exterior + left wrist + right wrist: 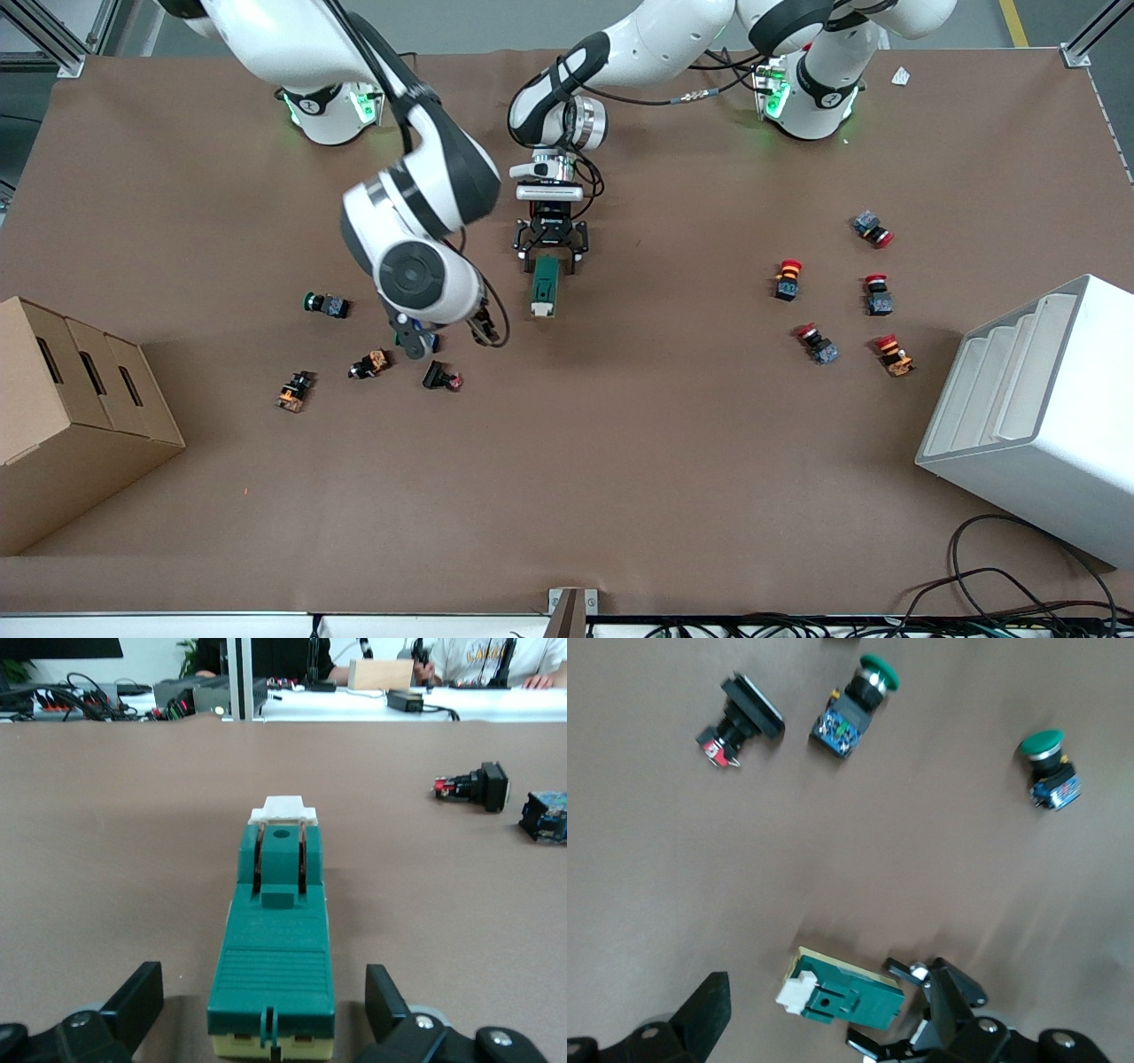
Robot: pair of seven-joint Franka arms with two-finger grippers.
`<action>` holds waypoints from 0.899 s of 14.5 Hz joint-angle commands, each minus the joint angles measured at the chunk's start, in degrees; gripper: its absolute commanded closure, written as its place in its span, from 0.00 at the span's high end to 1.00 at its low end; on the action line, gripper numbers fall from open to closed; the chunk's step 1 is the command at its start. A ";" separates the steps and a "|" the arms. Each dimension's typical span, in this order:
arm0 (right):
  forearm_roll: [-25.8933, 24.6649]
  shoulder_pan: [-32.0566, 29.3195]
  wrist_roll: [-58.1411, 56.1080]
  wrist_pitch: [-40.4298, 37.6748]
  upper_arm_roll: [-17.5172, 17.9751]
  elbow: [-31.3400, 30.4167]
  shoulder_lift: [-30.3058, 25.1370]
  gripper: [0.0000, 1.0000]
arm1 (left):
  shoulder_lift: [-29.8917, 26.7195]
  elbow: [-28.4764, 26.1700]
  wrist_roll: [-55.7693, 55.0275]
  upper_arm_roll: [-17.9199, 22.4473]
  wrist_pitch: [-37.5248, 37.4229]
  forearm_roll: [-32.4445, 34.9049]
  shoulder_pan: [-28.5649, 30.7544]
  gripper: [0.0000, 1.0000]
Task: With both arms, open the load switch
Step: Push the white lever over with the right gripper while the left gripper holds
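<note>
The load switch [543, 285] lies flat mid-table, a dark-green block whose white toggle [539, 309] is at the end nearer the front camera. My left gripper [551, 254] is down at its other end, open. Its fingers [133, 999] stand on either side of the switch [275, 957] with a gap on each side. The toggle [283, 808] points away from this gripper. My right gripper [443, 335] hangs open over the table beside the switch, toward the right arm's end. From this height the right wrist view shows the switch [846, 994] between my right gripper's [828, 1019] fingers.
Several push buttons [326, 304] lie near the right gripper, one black [740, 722] and two green-capped [855, 704]. Several red-capped buttons [786, 279] lie toward the left arm's end. A cardboard box [80, 416] and a white rack [1036, 408] stand at the table's two ends.
</note>
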 commanded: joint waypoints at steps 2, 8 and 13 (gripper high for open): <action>1.64 3.49 3.87 1.58 -0.51 3.94 8.28 1.00 | 4.77 1.74 -4.73 1.10 -0.23 0.54 -3.98 1.00; 2.18 6.39 10.82 2.46 -0.51 8.16 14.89 1.00 | 5.12 1.74 -4.73 1.19 -0.23 0.63 -4.16 1.00; 2.44 7.27 10.82 -2.36 -0.43 8.24 14.36 1.00 | 5.38 1.65 -4.65 1.36 -0.32 0.63 -4.16 1.00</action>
